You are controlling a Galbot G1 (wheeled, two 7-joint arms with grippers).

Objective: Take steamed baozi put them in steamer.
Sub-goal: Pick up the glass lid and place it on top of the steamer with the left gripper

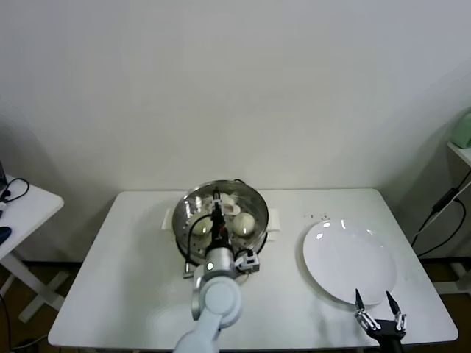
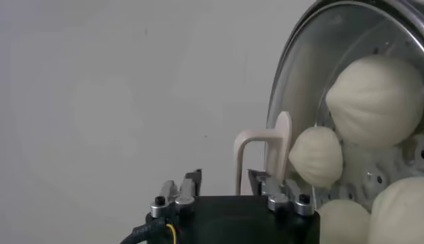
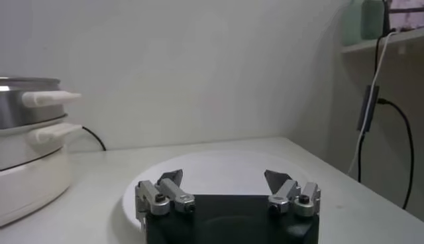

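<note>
**Steel pot loaded, plate bare**

Steel steamer (image 1: 221, 217) sits at the back middle of the white worktop (image 1: 118, 294), cream handles out to each side. Baozi (image 1: 245, 223) lie inside on the perforated tray; the head view shows two or three clearly, and the left wrist view shows four (image 2: 377, 99), close together and some touching. None is left on the plate, so my guess is the loading is done or nearly so.

Left hand (image 1: 218, 213) hangs over the pot, reaching in from the near side, arm and wrist covering part of the tray. In its wrist view the fingers (image 2: 189, 185) stand apart with nothing between them. No bun is gripped. That reads to me as an empty hand held level well above the tray, not letting a bun go.

Right hand (image 1: 379, 309) is parked at the near right edge of the worktop, just at the rim of the plate (image 1: 346, 261). Fingers spread wide, empty. It looks idle, kept low and clear of the pot.

Plate is white, flat and bare. Worktop is plain white; a few dark specks lie between pot and plate. Wall behind is blank and pale. A second small table (image 1: 22, 206) stands off to the left, a cable (image 1: 441, 213) trails down at the right, and a green object (image 1: 462, 129) sits on a shelf there.
</note>
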